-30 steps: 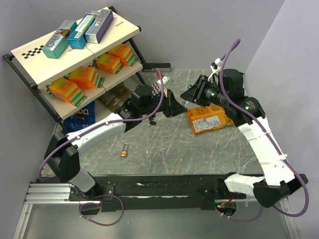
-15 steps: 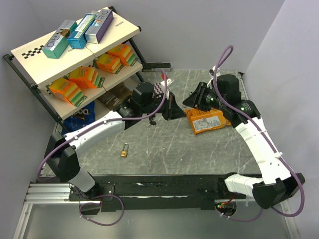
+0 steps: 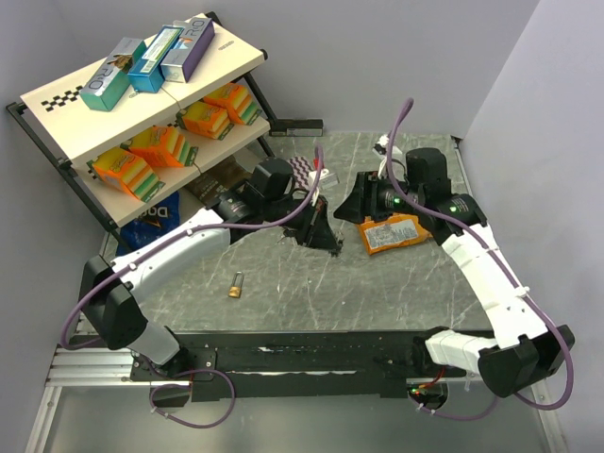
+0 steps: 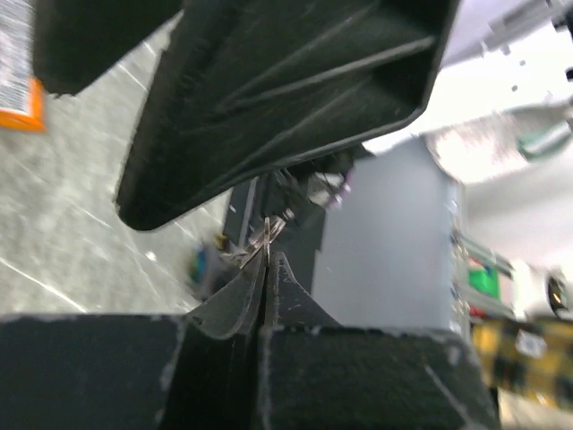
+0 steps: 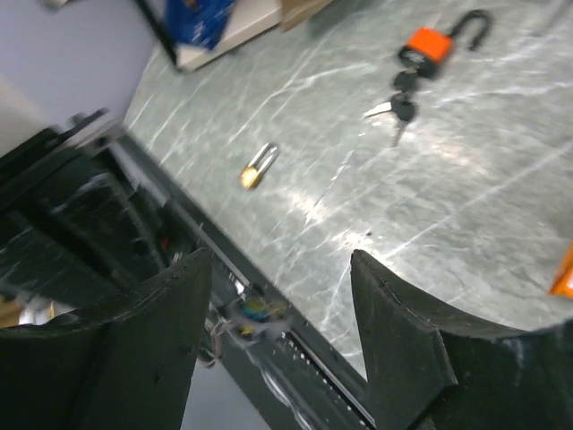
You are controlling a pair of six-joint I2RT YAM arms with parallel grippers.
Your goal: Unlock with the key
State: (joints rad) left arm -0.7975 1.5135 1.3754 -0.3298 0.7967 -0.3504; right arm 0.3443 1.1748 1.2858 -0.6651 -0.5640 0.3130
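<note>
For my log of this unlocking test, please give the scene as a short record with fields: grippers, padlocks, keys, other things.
left gripper: shut on a thin metal piece, probably a key
right gripper: open, holding nothing
brass padlock: lying on the table, apart from both grippers
orange padlock: on the table, keys beside it
orange packet: flat on the table, near the right gripper

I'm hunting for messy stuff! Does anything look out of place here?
An orange snack packet lies loose on the table, while other orange packs sit on the shelf. An orange padlock lies with its shackle open, keys beside it.
</note>
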